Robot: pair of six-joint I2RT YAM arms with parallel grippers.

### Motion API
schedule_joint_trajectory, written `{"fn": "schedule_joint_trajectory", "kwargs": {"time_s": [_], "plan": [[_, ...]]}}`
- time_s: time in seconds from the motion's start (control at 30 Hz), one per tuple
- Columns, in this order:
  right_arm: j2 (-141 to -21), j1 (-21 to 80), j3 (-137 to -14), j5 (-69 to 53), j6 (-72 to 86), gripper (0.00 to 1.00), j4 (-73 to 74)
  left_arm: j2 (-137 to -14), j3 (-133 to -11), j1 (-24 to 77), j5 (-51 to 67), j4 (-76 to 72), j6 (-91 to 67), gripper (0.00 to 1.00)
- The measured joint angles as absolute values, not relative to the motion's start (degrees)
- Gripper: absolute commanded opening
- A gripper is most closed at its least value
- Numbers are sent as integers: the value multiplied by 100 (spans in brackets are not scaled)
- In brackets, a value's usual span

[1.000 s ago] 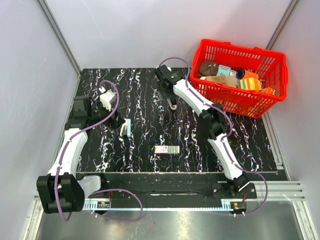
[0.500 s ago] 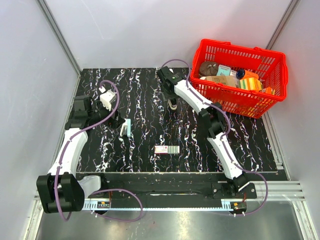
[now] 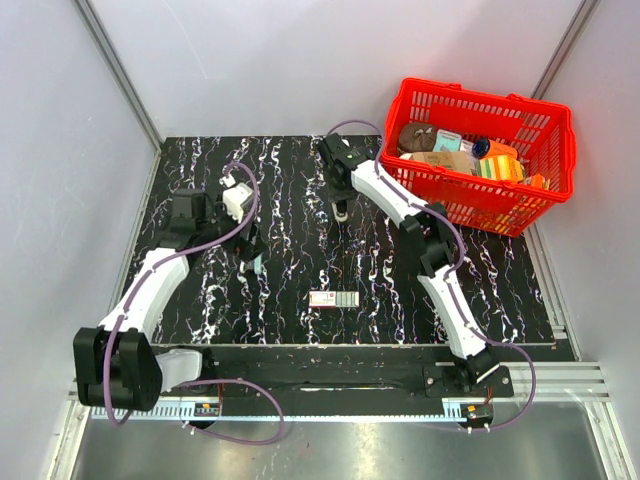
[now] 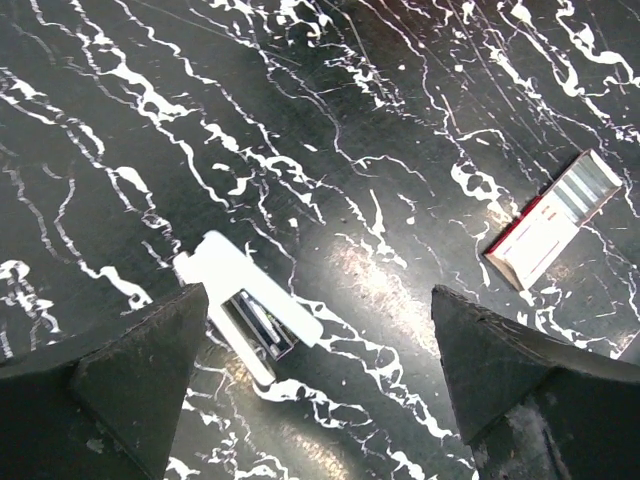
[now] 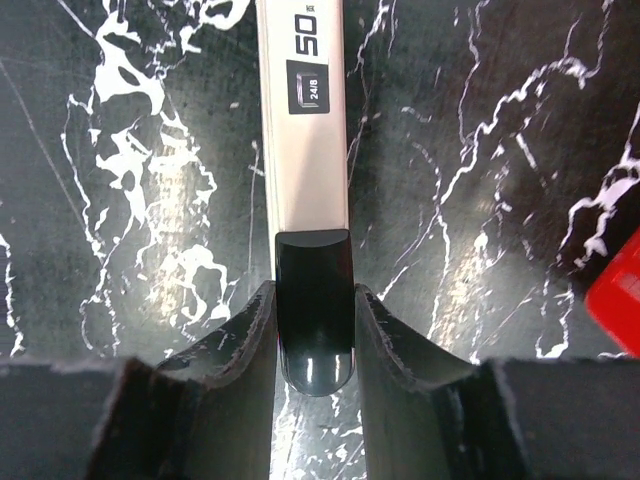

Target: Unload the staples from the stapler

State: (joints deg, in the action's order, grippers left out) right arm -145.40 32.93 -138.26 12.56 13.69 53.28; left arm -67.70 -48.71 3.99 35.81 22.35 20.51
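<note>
Left gripper point(image 4: 318, 300) of mine hangs wide open right above a small white and light-blue item, nothing in it. The item lies on the table point(image 3: 290, 180) with some grey metal insides showing. It sits closer to my left finger than my right one. Further right there's a little staple box point(image 4: 550, 225), well apart from it.

benchrat: ok, and the other arm? what's gonna bite you here?

me: Right gripper point(image 5: 313, 295) is pinched on the dark end of a slim dark-and-silver tool point(image 5: 305, 150), and the pads look pressed against both sides. That's near the red basket point(image 3: 480, 95). My guesses on trouble: the white and light-blue item is off-centre under the left jaws, so coming straight down could land one finger on top of it. That would shove or spin it instead of straddling it. It's small, light plastic and would probably skate on that glossy top. On the right I've only got the very end of the tool, so a lift could let it droop or twist out.
</note>
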Motion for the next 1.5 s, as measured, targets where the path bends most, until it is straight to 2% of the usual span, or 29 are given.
{"fn": "schedule_joint_trajectory", "kwargs": {"time_s": [0.37,0.77,1.13,1.3,1.5], "plan": [[-12529,3739,-10739,788,2705,0,4021,-7782,-4930,987,3601,1568,1203,99],[-11347,4160,-9743,805,3634,0,3092,-8742,-5280,1431,3822,1068,436,99],[-11161,4462,-9279,1149,4023,0,2768,-9179,-5448,1509,4316,775,-390,98],[-11161,4515,-9275,1160,4154,0,2722,-9358,-5513,1658,4313,668,-543,91],[-11161,4525,-9260,1216,4331,0,2663,-9577,-5542,1761,4322,635,-655,73]]}}
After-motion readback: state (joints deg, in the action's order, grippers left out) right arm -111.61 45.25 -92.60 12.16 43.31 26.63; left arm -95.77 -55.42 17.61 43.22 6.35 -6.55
